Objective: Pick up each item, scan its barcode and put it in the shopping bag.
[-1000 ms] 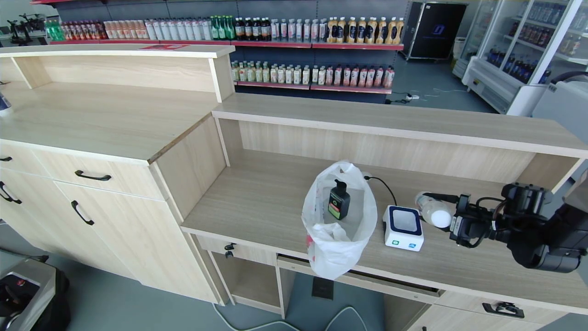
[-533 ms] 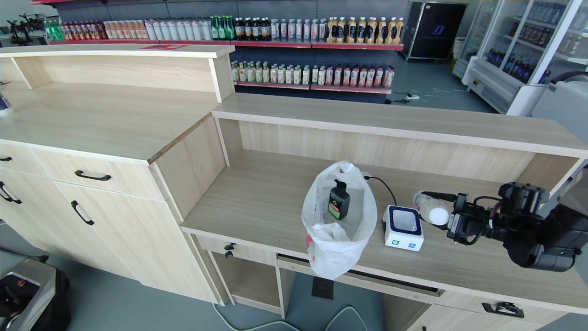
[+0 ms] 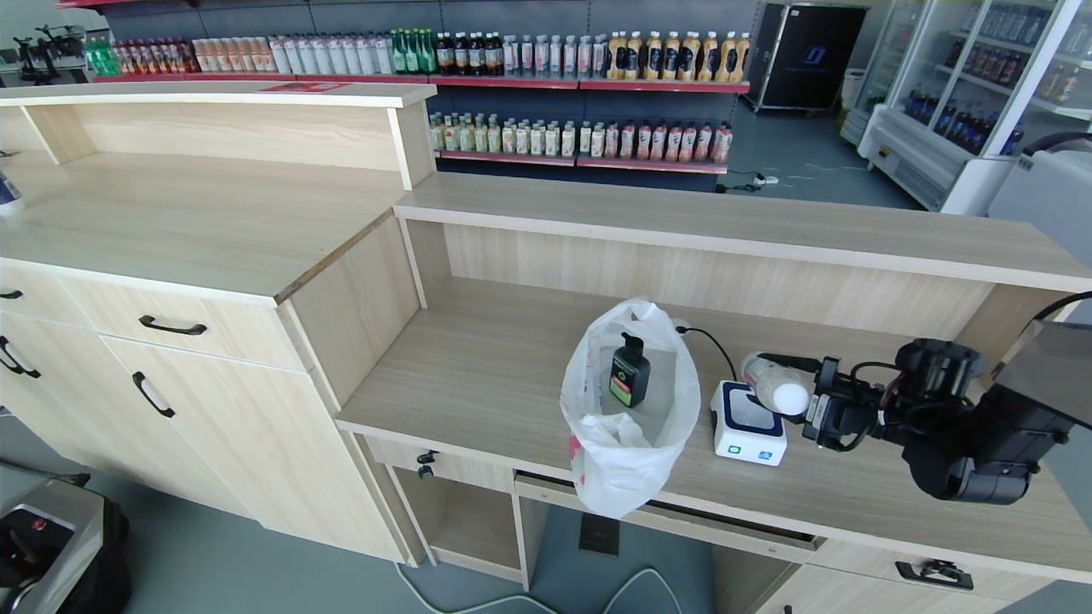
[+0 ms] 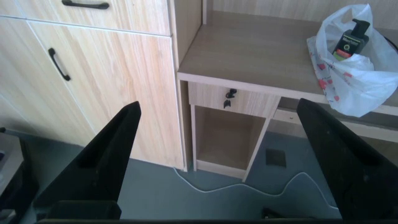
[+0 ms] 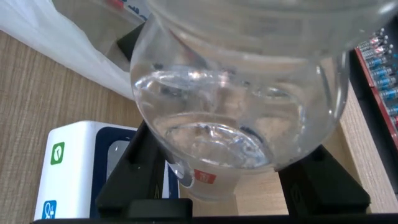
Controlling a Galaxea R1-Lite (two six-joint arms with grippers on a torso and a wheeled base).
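My right gripper is shut on a clear plastic bottle, held lying on its side just above the far right corner of the white and blue barcode scanner. In the right wrist view the bottle sits between the black fingers, with the scanner below it. The white shopping bag stands open left of the scanner, with a black pump bottle upright inside. My left gripper hangs open and low in front of the counter, holding nothing; the bag lies far off.
A black cable runs from the scanner to the back wall of the recessed wooden counter. A raised ledge runs above it. Drawers and a taller cabinet stand to the left. Bare countertop lies left of the bag.
My right gripper has carried the bottle leftward, from beside the scanner to over its far right corner. The bag and scanner have not moved.
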